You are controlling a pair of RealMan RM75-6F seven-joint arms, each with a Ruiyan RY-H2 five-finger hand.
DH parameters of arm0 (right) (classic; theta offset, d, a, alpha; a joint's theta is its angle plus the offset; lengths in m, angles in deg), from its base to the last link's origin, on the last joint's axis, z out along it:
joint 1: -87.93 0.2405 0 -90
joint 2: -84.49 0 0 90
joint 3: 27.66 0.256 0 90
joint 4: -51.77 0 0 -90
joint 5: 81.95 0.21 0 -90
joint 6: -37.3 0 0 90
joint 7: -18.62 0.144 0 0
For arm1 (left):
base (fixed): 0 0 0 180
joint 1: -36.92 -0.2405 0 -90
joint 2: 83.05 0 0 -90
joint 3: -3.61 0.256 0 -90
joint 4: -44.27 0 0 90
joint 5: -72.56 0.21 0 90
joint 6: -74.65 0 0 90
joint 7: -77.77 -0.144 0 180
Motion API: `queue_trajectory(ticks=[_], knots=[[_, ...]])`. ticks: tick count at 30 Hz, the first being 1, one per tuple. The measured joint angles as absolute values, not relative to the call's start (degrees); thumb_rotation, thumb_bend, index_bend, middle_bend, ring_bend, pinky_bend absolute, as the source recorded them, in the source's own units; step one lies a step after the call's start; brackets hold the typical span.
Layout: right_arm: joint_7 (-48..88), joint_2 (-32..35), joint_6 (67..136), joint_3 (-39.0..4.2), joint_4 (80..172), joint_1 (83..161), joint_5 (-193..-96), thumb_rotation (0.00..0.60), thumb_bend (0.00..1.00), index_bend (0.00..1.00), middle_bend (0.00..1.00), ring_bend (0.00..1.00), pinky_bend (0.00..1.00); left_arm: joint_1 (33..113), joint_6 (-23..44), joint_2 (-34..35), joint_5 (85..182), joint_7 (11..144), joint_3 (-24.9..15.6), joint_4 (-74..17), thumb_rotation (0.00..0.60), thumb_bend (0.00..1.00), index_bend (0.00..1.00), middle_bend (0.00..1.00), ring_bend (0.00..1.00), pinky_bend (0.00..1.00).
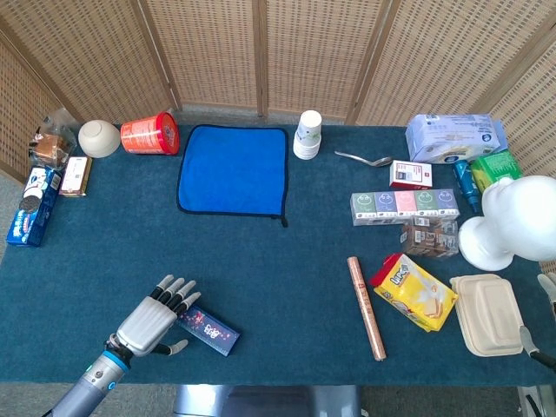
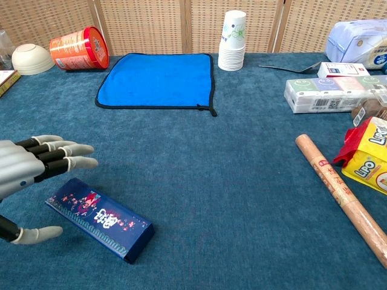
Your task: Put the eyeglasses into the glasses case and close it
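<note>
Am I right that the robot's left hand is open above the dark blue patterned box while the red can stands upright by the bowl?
Not quite. The head view shows the red can lying on its side by the bowl. The rest holds: the left hand is open above the dark blue patterned box.

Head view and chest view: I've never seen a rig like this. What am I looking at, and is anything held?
Both cameras sit on a two-armed robot: the head view looks down on the table, the chest view looks across it from low down. The left robot hand hovers open at the dark blue patterned case, holding nothing. The right robot hand barely shows at the edge. Around lie a blue cloth, a paper cup stack, a red can, a wooden rolling pin and snack packets. I see no eyeglasses.
</note>
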State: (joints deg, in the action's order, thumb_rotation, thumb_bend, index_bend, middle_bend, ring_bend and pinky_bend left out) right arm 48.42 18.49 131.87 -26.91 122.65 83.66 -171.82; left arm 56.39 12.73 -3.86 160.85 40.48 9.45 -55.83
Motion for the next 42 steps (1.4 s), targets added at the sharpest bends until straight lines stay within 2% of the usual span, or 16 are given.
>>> queue_trajectory(ticks=[8,10,14,22,30,42], knots=[[48.65,18.98,132.48,-26.56,123.16,83.20,-171.51,0.600,0.41,0.00,0.01,0.00,0.24,57.79,13.89,-0.41,160.21,37.16,8.53,-53.40,0.307,0.22,0.06,0.00,0.00,0.00],[48.76,19.05,132.69,-26.53,123.21,83.02,-171.48,0.599,0.41,0.00,0.01,0.00,0.24,58.24,14.22,0.55,160.13,36.16,8.23,-53.03,0.308,0.22,0.13,0.00,0.00,0.00],[49.25,19.20,133.10,-26.47,123.06,82.42,-171.12,0.600,0.41,0.00,0.01,0.00,0.24,59.49,15.45,2.73,159.67,35.09,7.59,-52.63,0.304,0.22,0.34,0.00,0.00,0.00],[50.65,19.17,133.51,-26.17,122.11,81.73,-170.59,0.600,0.41,0.00,0.01,0.00,0.24,60.83,16.19,4.39,158.54,34.18,7.11,-52.18,0.308,0.22,0.51,0.00,0.00,0.00],[50.42,19.26,133.25,-26.08,122.48,81.83,-170.80,0.600,0.41,0.00,0.01,0.00,0.24,60.41,13.09,3.31,159.04,36.51,6.47,-52.33,0.307,0.22,0.52,0.00,0.00,0.00],[48.93,19.37,132.22,-25.60,124.28,82.56,-170.77,0.599,0.41,0.00,0.01,0.00,0.24,61.79,11.58,-0.53,155.80,40.70,2.12,-51.67,0.315,0.22,0.48,0.00,0.00,0.00]])
